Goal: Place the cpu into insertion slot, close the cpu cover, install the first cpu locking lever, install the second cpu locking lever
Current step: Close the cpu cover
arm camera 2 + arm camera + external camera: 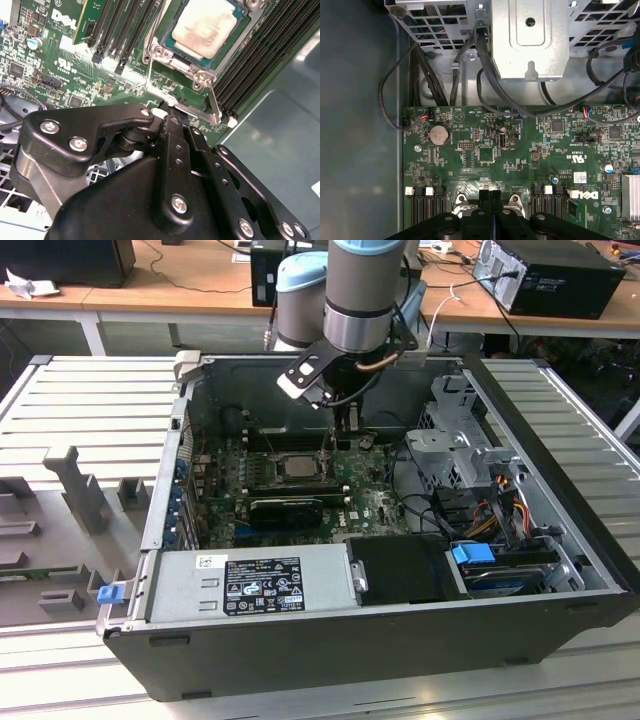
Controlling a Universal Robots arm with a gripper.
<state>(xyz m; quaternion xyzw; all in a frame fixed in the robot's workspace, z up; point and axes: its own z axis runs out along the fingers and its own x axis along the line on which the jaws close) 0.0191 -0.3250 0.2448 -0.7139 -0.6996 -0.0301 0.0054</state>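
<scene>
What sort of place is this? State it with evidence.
Probably a robotics lab: a grey-and-blue robot arm over an open black metal computer case on a grey slatted metal table, wooden desks behind.

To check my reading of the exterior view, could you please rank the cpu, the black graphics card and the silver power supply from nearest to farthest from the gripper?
1. The cpu, just beside the gripper.
2. The black graphics card, beyond the cpu, toward the camera.
3. The silver power supply, along the case's near wall.
</scene>
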